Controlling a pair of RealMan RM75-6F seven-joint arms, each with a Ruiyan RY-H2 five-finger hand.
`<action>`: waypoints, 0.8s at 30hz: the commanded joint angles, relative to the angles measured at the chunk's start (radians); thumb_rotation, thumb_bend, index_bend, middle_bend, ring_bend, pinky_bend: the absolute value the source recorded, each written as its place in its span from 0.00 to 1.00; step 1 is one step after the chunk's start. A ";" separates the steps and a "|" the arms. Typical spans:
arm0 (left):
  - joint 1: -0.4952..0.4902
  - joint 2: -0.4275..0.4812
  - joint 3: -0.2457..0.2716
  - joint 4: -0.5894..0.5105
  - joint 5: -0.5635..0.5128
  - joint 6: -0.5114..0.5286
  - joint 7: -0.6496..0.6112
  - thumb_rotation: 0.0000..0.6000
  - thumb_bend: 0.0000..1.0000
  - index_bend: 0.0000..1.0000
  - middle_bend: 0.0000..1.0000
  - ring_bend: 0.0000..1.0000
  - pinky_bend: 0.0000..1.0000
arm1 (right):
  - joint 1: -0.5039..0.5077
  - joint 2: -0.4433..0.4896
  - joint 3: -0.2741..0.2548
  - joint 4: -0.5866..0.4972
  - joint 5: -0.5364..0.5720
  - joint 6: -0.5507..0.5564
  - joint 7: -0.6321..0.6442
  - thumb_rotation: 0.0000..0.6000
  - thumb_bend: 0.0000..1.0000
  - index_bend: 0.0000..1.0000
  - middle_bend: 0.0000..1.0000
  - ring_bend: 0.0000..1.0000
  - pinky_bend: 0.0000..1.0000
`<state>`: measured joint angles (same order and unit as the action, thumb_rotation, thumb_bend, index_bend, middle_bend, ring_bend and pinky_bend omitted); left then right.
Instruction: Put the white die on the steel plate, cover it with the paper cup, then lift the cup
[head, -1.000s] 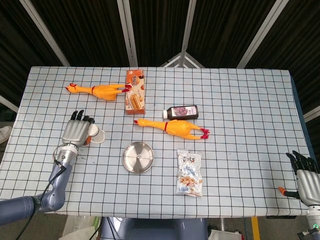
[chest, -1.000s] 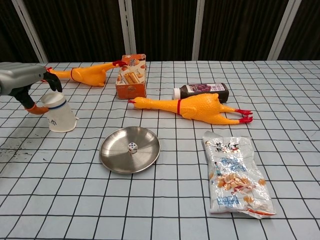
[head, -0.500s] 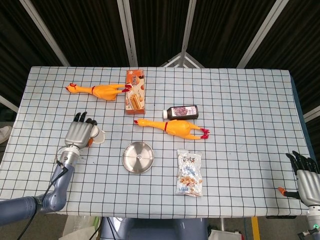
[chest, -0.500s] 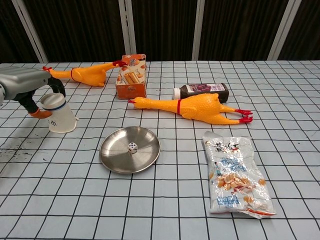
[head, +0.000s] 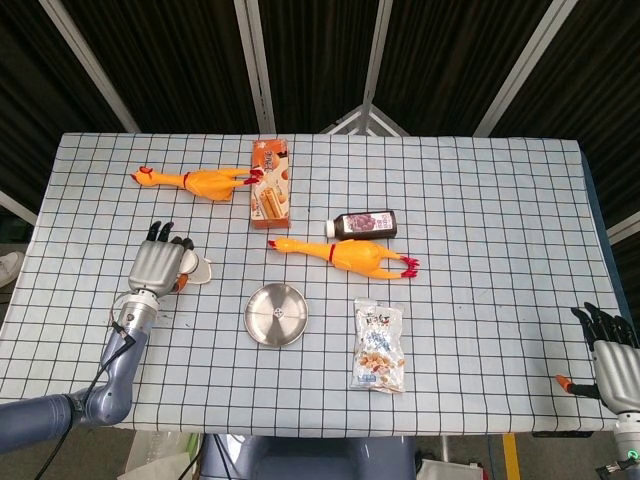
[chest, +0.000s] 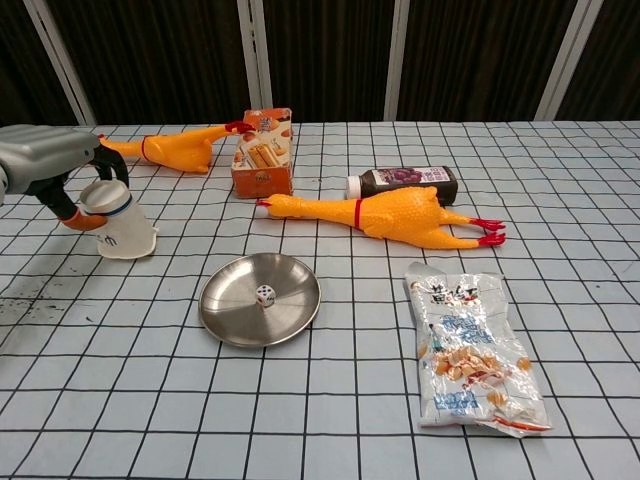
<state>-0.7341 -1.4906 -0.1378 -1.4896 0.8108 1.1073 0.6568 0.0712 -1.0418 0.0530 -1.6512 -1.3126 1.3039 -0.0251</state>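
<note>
The white die (chest: 264, 294) lies near the middle of the steel plate (chest: 228, 283), which is in front of me at the table's centre (head: 256, 318). Left of the plate, the paper cup (chest: 116, 224) is upside down and tilted slightly. My left hand (chest: 52, 168) grips it near its top, thumb on the near side and fingers on the far side. From the head view the hand (head: 156, 265) hides part of the cup (head: 198, 271). My right hand (head: 608, 349) hangs at the table's near right corner, fingers spread, holding nothing.
Two rubber chickens (chest: 392, 215) (chest: 172, 148), a snack box (chest: 263, 152) and a dark bottle (chest: 405, 180) lie beyond the plate. A snack bag (chest: 470, 345) lies to its right.
The left hand has closed around the cup's top, and the cup has tipped and shifted a little up and left. The die, plate and right hand have not moved.
</note>
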 joint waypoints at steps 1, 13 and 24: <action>0.006 0.006 -0.021 -0.023 0.011 -0.005 -0.049 1.00 0.52 0.39 0.39 0.07 0.00 | 0.002 -0.001 0.000 0.001 0.001 -0.003 -0.001 1.00 0.12 0.12 0.05 0.05 0.00; -0.043 0.151 -0.119 -0.386 0.009 0.059 0.030 1.00 0.52 0.41 0.38 0.07 0.00 | 0.002 -0.001 0.002 -0.002 0.004 -0.001 -0.002 1.00 0.12 0.12 0.05 0.05 0.00; -0.135 0.041 -0.102 -0.480 -0.171 0.073 0.155 1.00 0.51 0.41 0.37 0.07 0.00 | -0.006 0.009 0.002 -0.006 -0.008 0.017 0.020 1.00 0.12 0.12 0.05 0.05 0.00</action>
<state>-0.8439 -1.4129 -0.2506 -1.9773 0.6688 1.1773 0.7859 0.0661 -1.0340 0.0545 -1.6571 -1.3204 1.3197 -0.0068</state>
